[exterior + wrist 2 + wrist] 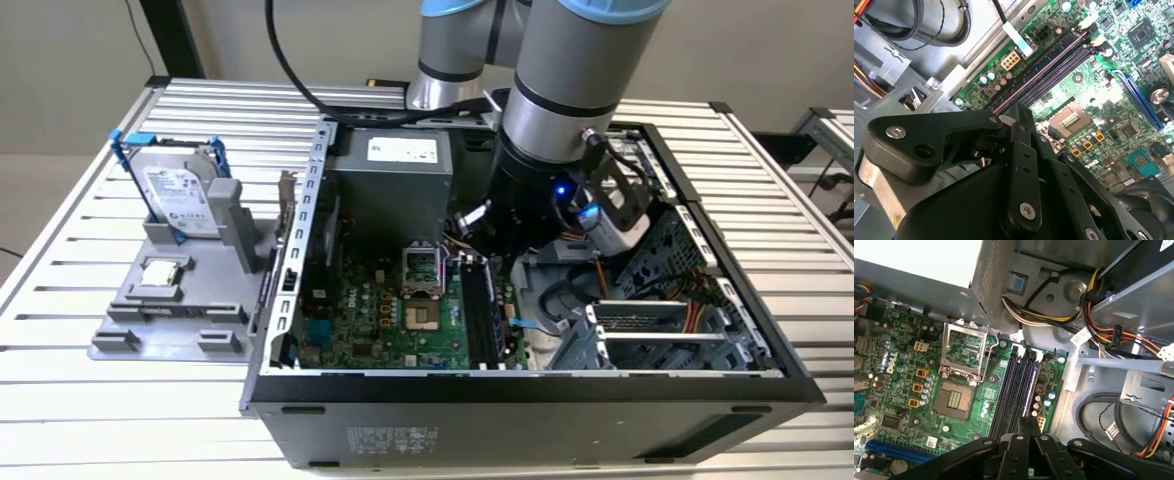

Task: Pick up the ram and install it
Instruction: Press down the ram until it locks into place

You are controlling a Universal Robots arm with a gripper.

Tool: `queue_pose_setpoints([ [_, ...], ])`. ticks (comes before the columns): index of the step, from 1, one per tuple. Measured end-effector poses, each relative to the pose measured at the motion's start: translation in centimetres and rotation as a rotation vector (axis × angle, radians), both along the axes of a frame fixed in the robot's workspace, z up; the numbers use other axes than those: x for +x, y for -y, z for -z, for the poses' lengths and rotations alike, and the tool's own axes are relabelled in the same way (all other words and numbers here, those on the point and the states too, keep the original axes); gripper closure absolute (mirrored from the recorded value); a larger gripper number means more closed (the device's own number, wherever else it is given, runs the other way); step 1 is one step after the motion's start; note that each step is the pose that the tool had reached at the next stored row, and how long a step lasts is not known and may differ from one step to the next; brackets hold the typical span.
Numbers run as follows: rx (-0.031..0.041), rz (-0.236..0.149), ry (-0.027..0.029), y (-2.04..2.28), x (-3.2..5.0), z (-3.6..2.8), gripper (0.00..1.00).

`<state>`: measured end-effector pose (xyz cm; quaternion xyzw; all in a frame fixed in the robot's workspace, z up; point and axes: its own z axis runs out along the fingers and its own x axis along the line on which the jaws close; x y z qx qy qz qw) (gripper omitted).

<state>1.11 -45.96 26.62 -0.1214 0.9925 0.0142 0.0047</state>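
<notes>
1. A black computer tower case (534,395) lies open on its side on the slatted metal counter (80,400). Its green motherboard (387,310) faces up.
2. The grey robot arm (574,80) reaches down into the case. Its black claw (483,228) hangs over the middle of the row of long black memory slots (1014,390), beside the empty square processor socket (956,400).
3. In both wrist views the claw's fingers (1021,150) are drawn together with no gap showing between them. Nothing can be seen gripped between them.
4. The ram (1044,67), a long thin dark stick, seems to stand on edge in one of the memory slots. It shows in the second wrist view as a thin brownish line along one slot. In the exterior view a dark strip (478,310) runs from under the claw toward the near wall of the case. Whether the stick is fully seated, I cannot tell.
5. The claw tip (1016,111) is above the middle of that slot. Whether it touches the stick is unclear.
6. On the exterior view's left, outside the case, a grey plastic holder (167,320) sits on the counter. In it a silver hard drive with a blue frame (174,190) stands upright, and a small square silver processor chip (160,272) lies flat.
</notes>
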Motion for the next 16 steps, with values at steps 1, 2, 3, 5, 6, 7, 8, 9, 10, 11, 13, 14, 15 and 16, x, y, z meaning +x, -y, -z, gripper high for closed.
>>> queue_pose_setpoints([
  [1,0.0001,-0.005,0.0,0.0,0.0,0.0,1.0],
  [2,0.0,-0.011,0.0,0.0,0.0,0.0,1.0],
  [3,0.0,-0.018,0.0,0.0,0.0,0.0,1.0],
  [5,0.0001,-0.035,0.0,0.0,0.0,0.0,1.0],
  [6,0.0,-0.046,0.0,0.0,0.0,0.0,1.0],
  [7,0.0,-0.058,0.0,0.0,0.0,0.0,1.0],
  [8,0.0,-0.07,0.0,0.0,0.0,0.0,1.0],
  [9,0.0001,-0.081,0.0001,0.0,0.0,0.0,1.0],
  [10,0.0001,-0.091,0.0,0.0,0.0,0.0,1.0],
  [11,0.0001,-0.1,0.0,0.0,0.0,0.0,1.0],
  [13,0.0,-0.115,0.0,0.0,0.0,0.0,1.0],
  [14,0.0,-0.124,0.0,0.0,0.0,0.0,1.0],
  [15,0.0,-0.133,0.0,0.0,0.0,0.0,1.0],
  [16,0.0,-0.144,0.0,0.0,0.0,0.0,1.0],
])
